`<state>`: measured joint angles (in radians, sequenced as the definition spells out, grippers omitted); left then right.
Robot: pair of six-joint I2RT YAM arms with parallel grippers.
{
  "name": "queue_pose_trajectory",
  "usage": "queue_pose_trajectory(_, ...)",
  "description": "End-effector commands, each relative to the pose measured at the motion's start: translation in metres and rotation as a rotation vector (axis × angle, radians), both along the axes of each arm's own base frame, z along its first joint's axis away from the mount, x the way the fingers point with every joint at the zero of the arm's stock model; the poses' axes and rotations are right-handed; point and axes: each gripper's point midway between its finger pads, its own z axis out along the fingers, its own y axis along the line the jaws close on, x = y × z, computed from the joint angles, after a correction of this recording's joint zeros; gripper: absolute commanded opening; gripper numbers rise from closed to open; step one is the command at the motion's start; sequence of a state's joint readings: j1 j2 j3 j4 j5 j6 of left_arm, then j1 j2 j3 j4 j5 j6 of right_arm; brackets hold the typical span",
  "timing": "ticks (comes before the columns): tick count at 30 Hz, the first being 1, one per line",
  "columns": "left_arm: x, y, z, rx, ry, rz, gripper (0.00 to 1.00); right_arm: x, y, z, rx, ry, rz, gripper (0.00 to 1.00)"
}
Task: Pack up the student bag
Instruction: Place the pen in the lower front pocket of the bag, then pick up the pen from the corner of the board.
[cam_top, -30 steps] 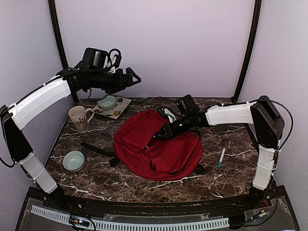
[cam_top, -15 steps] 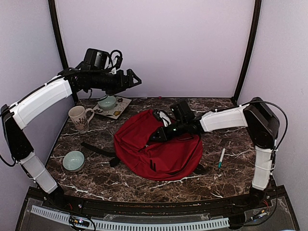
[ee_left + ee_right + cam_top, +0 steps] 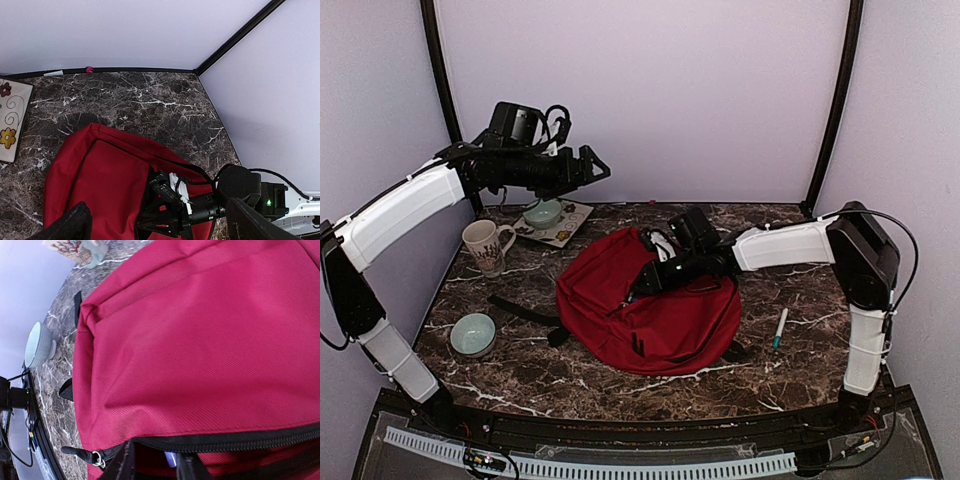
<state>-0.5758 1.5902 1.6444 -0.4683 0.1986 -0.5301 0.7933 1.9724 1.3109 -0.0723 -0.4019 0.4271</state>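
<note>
The student bag (image 3: 655,310) is laid mid-tabletop (image 3: 800,300), its zipper (image 3: 225,442) mouth met by the right hand (image 3: 638,293); the jaws are seen slightly parted, but whether anything is clamped cannot be told. The left hand (image 3: 592,165) is held wide apart, high at the far left; the right arm is judged nearer.

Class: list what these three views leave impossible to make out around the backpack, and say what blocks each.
- Backpack contents: the right wrist view shows only a bluish sliver in the zipper opening; fabric hides the rest.
- Right arm's jaws: tips only just show above that view's bottom edge, so whether they grip anything is unclear.
- Pen: top view only, too small for detail.
</note>
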Motion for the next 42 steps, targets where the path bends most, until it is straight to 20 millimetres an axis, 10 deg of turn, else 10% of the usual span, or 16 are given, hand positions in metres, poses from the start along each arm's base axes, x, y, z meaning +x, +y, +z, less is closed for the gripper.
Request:
queue_pose_trajectory(1, -0.015, 0.011, 0.021, -0.02, -0.043, -0.009, 0.96, 0.006, -0.014, 0.019, -0.063, 0.013, -0.099, 0.33)
queue_pose_trajectory(22, -0.074, 0.046, -0.027, -0.038, 0.059, 0.014, 0.95, -0.004, -0.122, 0.105, -0.201, -0.062, -0.522, 0.48)
queue_pose_trajectory(42, -0.115, 0.062, -0.118, 0.225, 0.141, -0.178, 0.96, -0.062, -0.231, 0.048, -0.631, 0.35, -0.93, 0.76)
